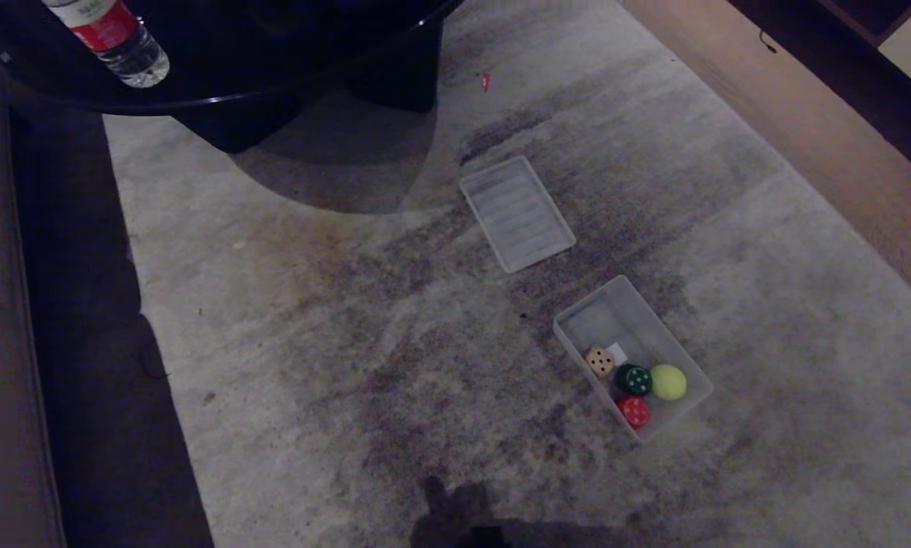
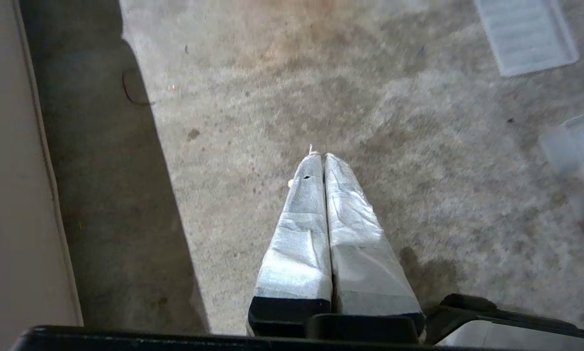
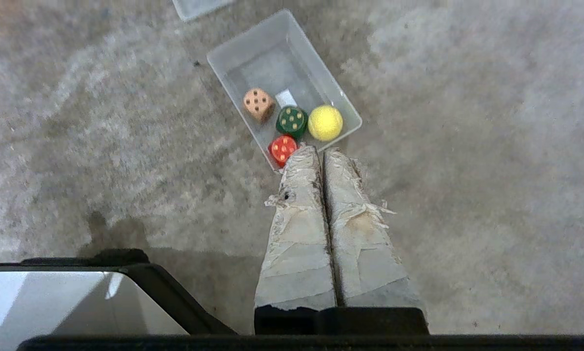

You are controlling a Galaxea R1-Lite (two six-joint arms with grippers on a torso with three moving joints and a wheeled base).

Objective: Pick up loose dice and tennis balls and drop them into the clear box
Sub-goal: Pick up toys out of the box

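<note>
Box partly filled, both arms tucked; time to search the rug for strays.

The clear box (image 1: 680, 358) lies on the stained rug (image 1: 333, 365) at about four o'clock from the head view's centre, holding the beige die (image 1: 600, 361), dark green die (image 1: 634, 378), red die (image 1: 635, 411) and one tennis ball (image 1: 668, 382); the ribbed lid (image 1: 516, 213) lies apart at its eleven o'clock. No loose die or ball shows, so the sound move, I judge, is scanning wider before reaching. The left gripper (image 2: 324, 157) and right gripper (image 3: 321, 150) hang over the rug, fingers pressed together, empty; the right one hovers near the box's nearer end.
</note>
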